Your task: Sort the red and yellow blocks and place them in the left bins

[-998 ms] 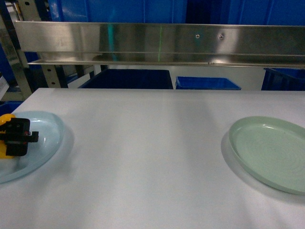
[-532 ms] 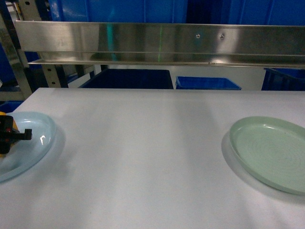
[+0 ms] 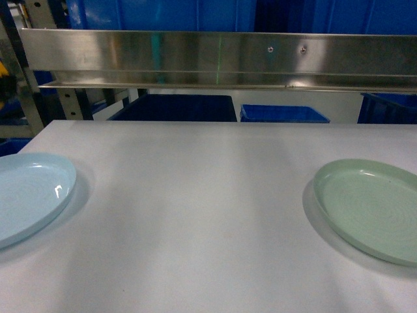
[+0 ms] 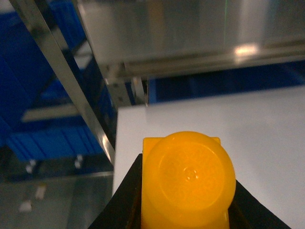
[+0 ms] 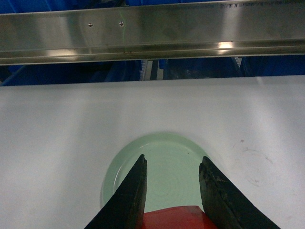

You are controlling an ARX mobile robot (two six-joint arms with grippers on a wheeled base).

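Pinching the yellow block (image 4: 188,179) between the dark fingers of the left claw (image 4: 186,200), studs toward the wrist camera, carried past the table's corner (image 4: 125,114) at 11 o'clock toward blue bins (image 4: 52,143) at 9 o'clock, presumably for dropping there. Almost out of the head view, hence the bare pale blue plate (image 3: 29,195) at 8 o'clock. Holding a red block (image 5: 174,218) deep between the fingers of the right claw (image 5: 172,167), tips standing apart, poised over the green plate (image 5: 164,167), likely waiting its turn.
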